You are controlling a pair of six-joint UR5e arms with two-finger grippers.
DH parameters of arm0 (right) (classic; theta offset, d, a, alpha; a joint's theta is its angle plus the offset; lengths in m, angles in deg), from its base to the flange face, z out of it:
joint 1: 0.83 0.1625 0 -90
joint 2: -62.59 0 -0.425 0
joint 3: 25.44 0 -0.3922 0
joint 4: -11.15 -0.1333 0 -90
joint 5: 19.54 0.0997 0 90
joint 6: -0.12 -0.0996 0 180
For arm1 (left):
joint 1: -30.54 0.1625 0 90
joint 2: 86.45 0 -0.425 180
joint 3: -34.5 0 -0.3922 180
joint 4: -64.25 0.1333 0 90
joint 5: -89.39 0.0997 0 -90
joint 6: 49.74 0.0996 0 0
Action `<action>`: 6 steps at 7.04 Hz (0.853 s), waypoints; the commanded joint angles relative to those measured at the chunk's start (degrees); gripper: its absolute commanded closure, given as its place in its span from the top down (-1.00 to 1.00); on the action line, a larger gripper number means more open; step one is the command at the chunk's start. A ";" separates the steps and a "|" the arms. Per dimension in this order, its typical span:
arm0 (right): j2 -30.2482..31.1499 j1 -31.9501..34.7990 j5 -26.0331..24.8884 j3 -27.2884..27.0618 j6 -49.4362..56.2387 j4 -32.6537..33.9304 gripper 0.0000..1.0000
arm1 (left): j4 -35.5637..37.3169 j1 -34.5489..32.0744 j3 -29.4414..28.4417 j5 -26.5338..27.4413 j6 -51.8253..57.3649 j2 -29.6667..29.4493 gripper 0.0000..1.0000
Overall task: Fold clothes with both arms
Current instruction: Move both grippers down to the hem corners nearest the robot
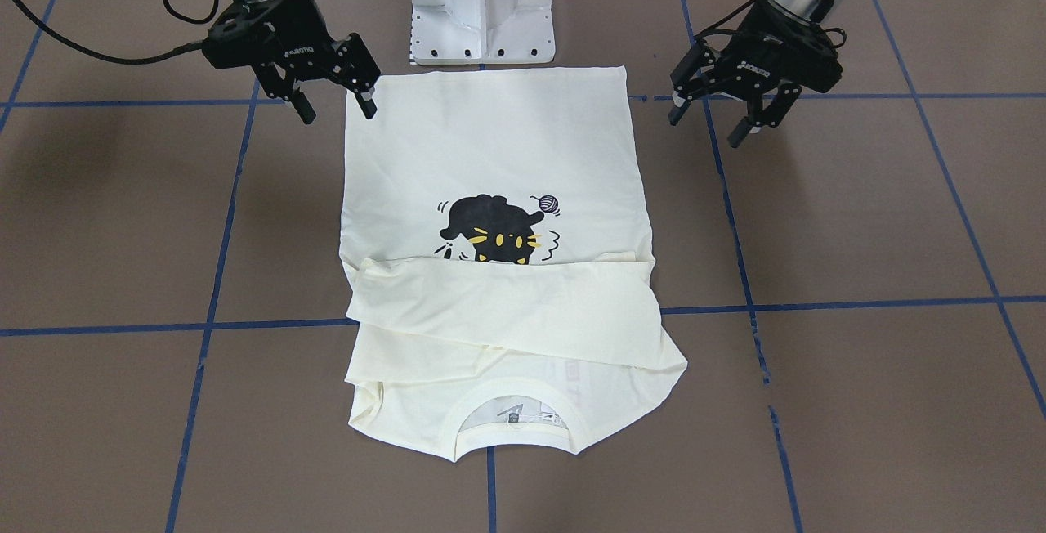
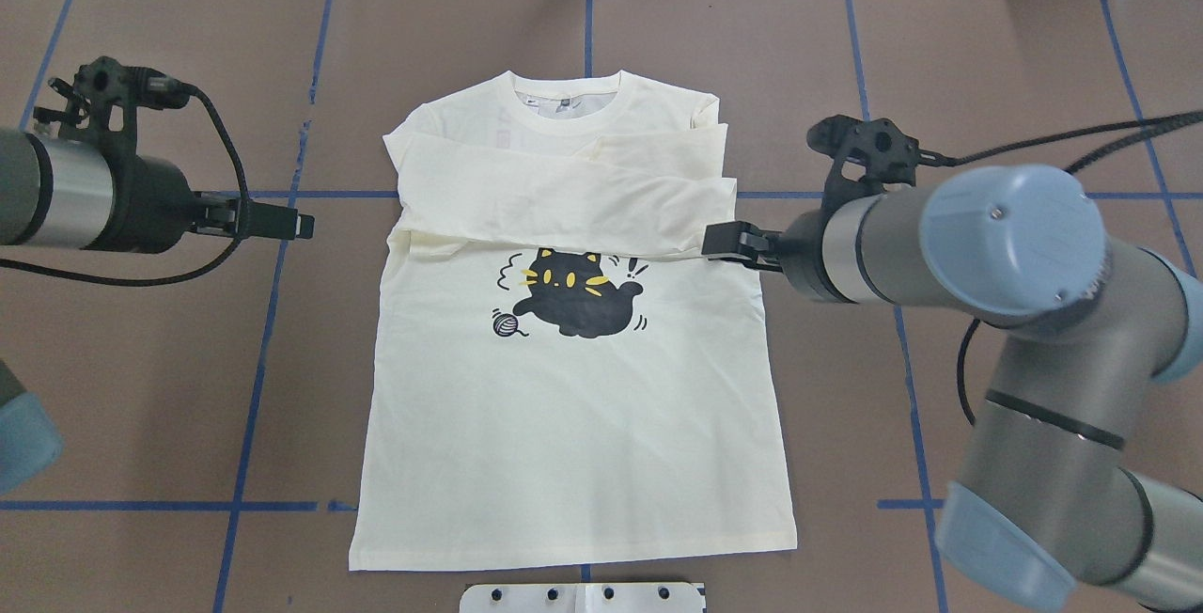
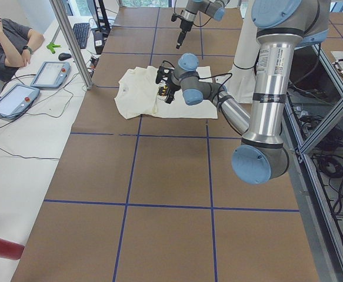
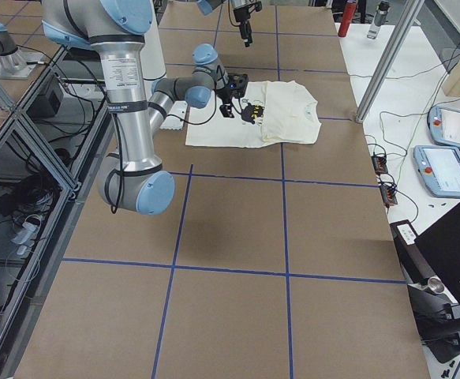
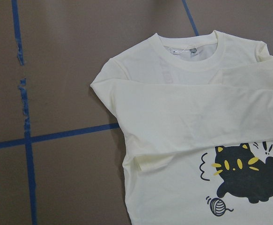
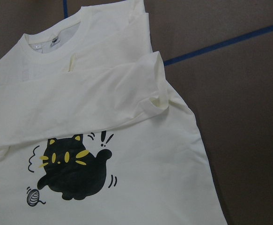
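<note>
Flat on the brown table's point(image 1: 122, 230) middle lies the cream long-sleeved T-shirt point(image 1: 490, 141), cat print point(image 1: 494, 230) up, sleeves folded across its chest. To either side hang the left gripper point(image 1: 711, 126) and right gripper point(image 1: 339, 112), fingers spread, empty.

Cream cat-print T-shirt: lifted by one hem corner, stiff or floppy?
Likely floppy: the cream cat-print T-shirt lies limp, folded sleeves wrinkled. Probably light and thin: something shows faintly through below the collar. Pushed, likely bunches, as those wrinkles suggest.

ROBOTIQ on left jaws, right jaws, faint unreadable lettering, seemingly reddish, through T-shirt point(image 1: 490, 149)
</note>
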 commanded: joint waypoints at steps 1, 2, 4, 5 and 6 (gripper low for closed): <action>7.35 -13.21 -14.28 -4.42 -12.48 -1.88 0.90 | -0.72 13.06 1.99 12.66 -12.44 2.62 0.79; 8.16 -17.89 -18.36 -4.59 -19.30 -1.70 0.90 | -0.55 19.22 1.82 18.38 -19.81 3.93 0.55; 8.96 -20.66 -20.77 -4.33 -22.44 -1.09 0.85 | -0.54 30.74 1.38 28.15 -33.71 6.40 0.31; 8.87 -20.75 -20.86 -4.33 -22.54 -0.91 0.86 | -0.46 34.71 1.38 30.11 -36.38 7.37 0.31; 8.87 -21.10 -21.56 -4.24 -22.62 -0.91 0.91 | -0.46 37.71 0.68 31.17 -38.32 8.59 0.31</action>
